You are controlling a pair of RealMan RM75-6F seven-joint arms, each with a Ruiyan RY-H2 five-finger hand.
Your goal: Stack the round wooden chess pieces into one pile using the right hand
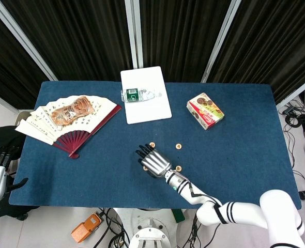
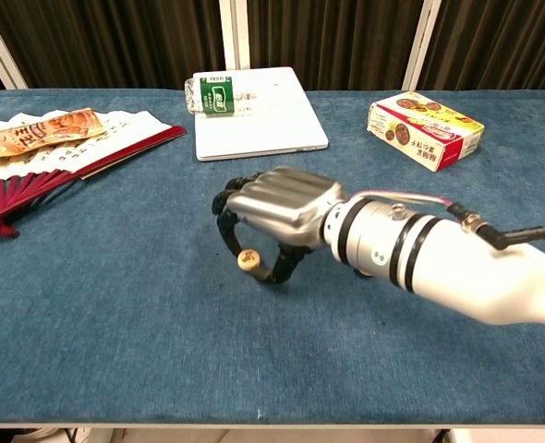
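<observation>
Fingers (image 2: 228, 220) of the right hand (image 2: 277, 208) curl down around one round wooden chess piece (image 2: 248, 259), pinching it tilted and apparently just clear of the blue table (image 2: 115, 305). Two more pieces lie near the table's middle: one just beyond the hand (image 1: 152, 144), one further right (image 1: 178, 146). Held this lightly by its edge, the disc could slip or roll away.

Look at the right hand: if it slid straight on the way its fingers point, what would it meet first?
Probably the folding fan, though far off: the right hand, pinching a chess piece, points up-left over bare blue cloth. The other pieces lie off that line; depth is uncertain.
</observation>
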